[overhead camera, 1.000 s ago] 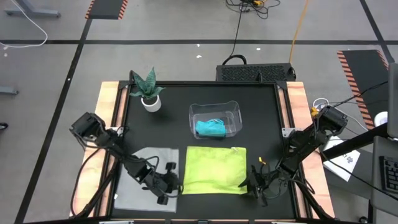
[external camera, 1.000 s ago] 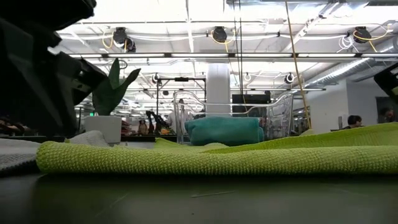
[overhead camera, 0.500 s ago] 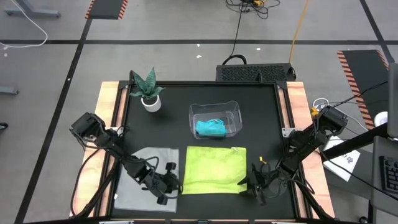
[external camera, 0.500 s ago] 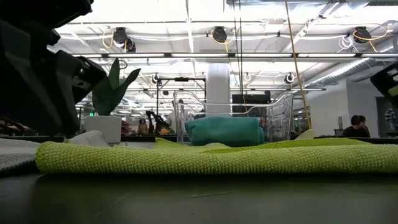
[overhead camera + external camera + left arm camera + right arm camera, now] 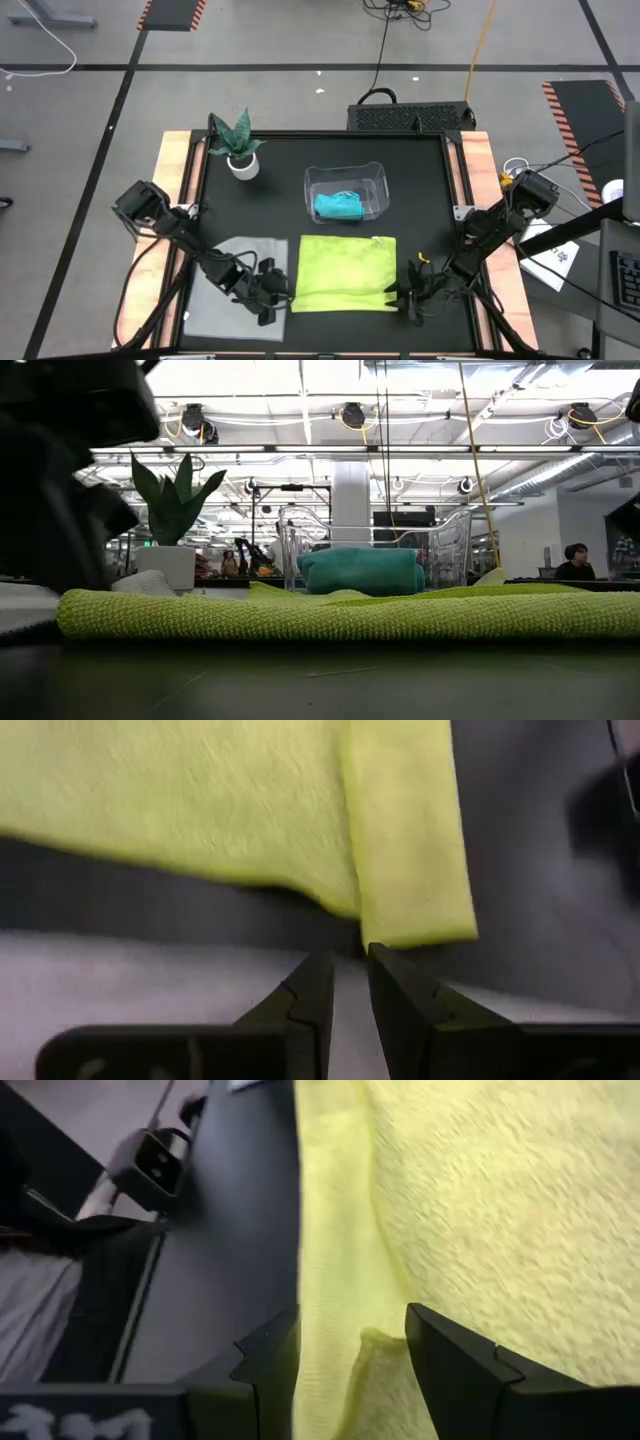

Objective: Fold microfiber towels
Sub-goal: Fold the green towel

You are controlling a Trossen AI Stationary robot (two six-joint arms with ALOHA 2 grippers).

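Working both near corners of the yellow-green towel at once is the step in hand, as I judge it: the left gripper sits at its 7 o'clock corner with the fingers drawn narrow, a slim gap between them and the tips just short of the corner, gripping nothing, while the right gripper sits at the 5 o'clock corner with its fingers spread apart, straddling the doubled edge of the cloth in the right wrist view without pinching it. To do it well, each gripper should take the full thickness of the corner, since the towel looks already doubled there, and the two should lift together so the fold stays square; the left one risks snagging the light grey towel lying directly at 9 o'clock of the green one. Counted: three towels, one yellow-green at table centre-front, one light grey beside it, one teal blue towel bundled in the clear plastic bin at 12 o'clock; one bin; one potted plant at 10 o'clock; two arms.
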